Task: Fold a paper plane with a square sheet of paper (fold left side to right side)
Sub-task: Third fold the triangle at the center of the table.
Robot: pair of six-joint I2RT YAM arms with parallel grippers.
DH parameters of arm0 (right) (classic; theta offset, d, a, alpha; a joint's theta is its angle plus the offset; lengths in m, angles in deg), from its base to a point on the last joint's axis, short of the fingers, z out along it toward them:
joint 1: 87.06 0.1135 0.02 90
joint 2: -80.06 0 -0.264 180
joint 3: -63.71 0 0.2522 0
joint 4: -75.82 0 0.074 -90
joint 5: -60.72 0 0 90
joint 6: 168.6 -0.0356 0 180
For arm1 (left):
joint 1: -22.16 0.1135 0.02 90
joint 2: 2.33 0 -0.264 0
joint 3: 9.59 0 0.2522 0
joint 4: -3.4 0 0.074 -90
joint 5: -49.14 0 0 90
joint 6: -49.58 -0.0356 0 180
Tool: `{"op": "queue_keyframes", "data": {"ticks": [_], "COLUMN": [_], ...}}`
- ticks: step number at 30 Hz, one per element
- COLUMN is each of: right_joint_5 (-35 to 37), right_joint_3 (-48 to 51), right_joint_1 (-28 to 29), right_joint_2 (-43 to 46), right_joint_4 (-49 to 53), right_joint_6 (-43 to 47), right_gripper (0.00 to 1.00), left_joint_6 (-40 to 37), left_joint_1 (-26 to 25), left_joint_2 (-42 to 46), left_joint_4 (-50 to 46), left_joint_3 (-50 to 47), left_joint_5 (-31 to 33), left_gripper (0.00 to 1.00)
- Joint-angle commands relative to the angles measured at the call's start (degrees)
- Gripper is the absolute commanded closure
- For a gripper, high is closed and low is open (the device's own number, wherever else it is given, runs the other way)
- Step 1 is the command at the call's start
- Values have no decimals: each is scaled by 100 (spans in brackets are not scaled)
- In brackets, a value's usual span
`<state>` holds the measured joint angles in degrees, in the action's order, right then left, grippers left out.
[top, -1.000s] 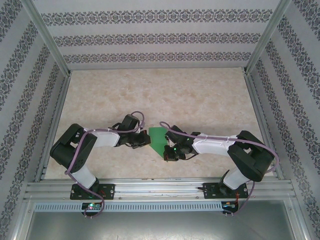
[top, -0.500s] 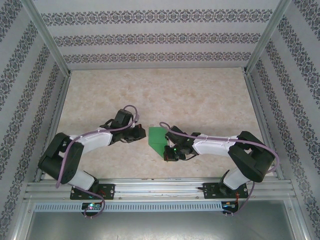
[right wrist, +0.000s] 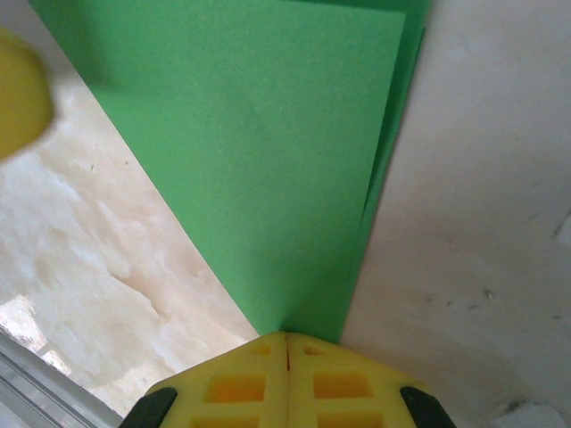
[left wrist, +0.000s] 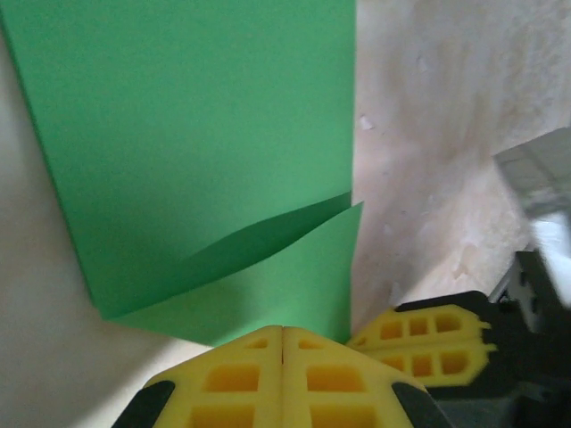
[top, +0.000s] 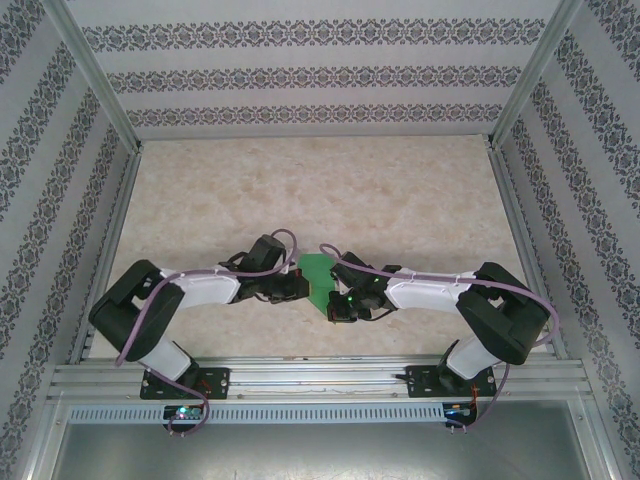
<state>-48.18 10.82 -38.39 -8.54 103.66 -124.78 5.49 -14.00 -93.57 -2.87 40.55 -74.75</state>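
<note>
Now, near the desk's near edge: square sheet of paper (top: pixel 318 275), folded, long axis near-to-far; left claw (top: pixel 296 288) shut empty at its left side; right claw (top: pixel 335 308) shut empty at its near corner.

Bright, even, diffuse light fills the overhead view, leaving the pale desk (top: pixel 400 190) slightly washed out, with faint, soft shadows. Detail there is coarse, and the walls splay towards the corners. In the left wrist view the green paper (left wrist: pixel 205 134) is fairly crisp, its lifted upper layer throwing a dark shadow on the flap below; grey hardware (left wrist: pixel 540 192) at the right edge is smeared. In the right wrist view a yellow shape (right wrist: pixel 18 94) at upper left is out of focus, and the desk glares at lower left.
</note>
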Motion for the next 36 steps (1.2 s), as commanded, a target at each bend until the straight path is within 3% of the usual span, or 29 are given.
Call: {"op": "queue_keyframes", "data": {"ticks": [1,13,24,36], "right_joint_5": [877,770,728,12], "right_joint_3": [371,143,-149,1], "right_joint_1": [38,36,38,38], "right_joint_2": [-325,-42,1008,330], "right_joint_4": [969,939,645,-814], "right_joint_6": [-29,6,279,-197], "right_gripper": [100,100,100,100], "left_joint_6": [85,257,284,234], "left_joint_1": [-127,-147,-145,-154], "left_joint_2": [-261,-640,-614,-605], "left_joint_4": [308,-223,-584,-690], "left_joint_3": [266,185,231,281], "left_joint_5": [-39,339,543,597], "left_gripper": [100,100,100,100]}}
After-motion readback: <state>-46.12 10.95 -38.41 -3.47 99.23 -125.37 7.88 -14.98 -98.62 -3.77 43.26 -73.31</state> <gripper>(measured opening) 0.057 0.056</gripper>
